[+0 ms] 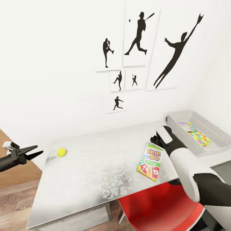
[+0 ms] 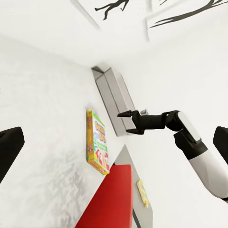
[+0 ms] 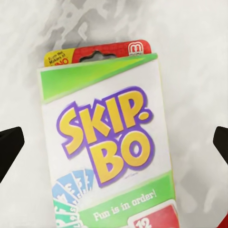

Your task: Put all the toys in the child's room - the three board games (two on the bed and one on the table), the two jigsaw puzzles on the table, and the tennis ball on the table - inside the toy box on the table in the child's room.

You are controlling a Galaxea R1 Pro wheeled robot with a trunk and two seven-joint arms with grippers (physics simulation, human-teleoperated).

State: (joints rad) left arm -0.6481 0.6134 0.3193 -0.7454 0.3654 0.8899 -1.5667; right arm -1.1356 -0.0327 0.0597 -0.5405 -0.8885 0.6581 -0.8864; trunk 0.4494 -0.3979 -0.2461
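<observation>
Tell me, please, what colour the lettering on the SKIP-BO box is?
Yellow with purple outlines on the SKIP-BO box, clearest in the right wrist view.

A child's bedroom at home, by the look of it: white walls hung with a cluster of black sports-silhouette pictures (image 1: 141, 38), batters, pitchers and a leaping catcher. Toys are out on the pale desk (image 1: 106, 163) — a SKIP-BO box (image 1: 149, 162), a tennis ball (image 1: 62, 152), a grey toy box (image 1: 179, 120) holding bright jigsaw squares (image 1: 196, 134). A red chair (image 1: 157, 207) sits tucked under, over a wood plank floor (image 1: 16, 195).
</observation>
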